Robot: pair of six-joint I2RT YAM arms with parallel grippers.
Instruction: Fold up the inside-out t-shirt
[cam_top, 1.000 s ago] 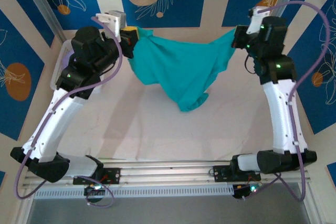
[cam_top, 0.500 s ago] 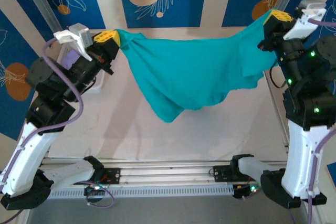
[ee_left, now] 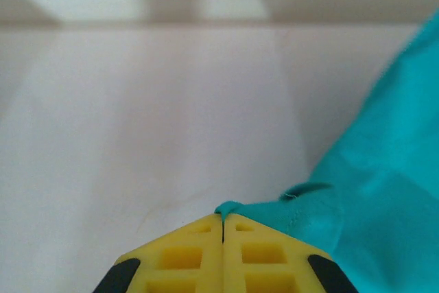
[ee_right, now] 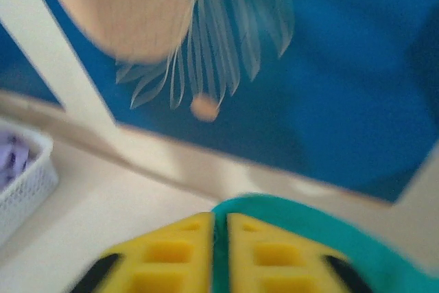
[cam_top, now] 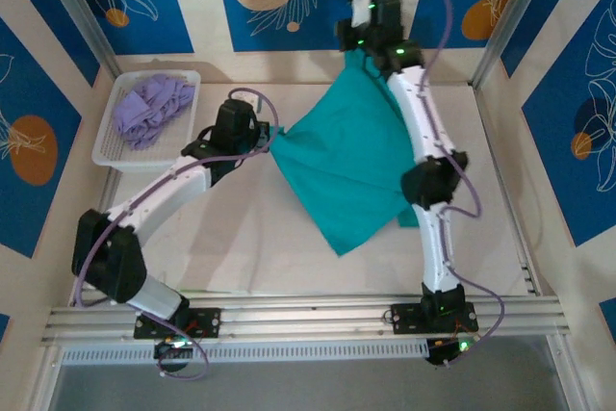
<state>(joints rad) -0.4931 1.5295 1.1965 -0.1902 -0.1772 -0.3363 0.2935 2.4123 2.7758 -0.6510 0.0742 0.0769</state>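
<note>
Currently: spreading step; t-shirt (cam_top: 346, 170) stretched over table (cam_top: 241, 238). Left gripper (ee_left: 223, 221) clenched on its corner, right gripper (ee_right: 219, 223) pinching its far hem. Next, probably: lower it flat.

The table (cam_top: 241, 238) is bearing a basket (cam_top: 135, 163) at its far-left corner and the t-shirt (cam_top: 346, 170) is hanging between the grippers above the table.
</note>
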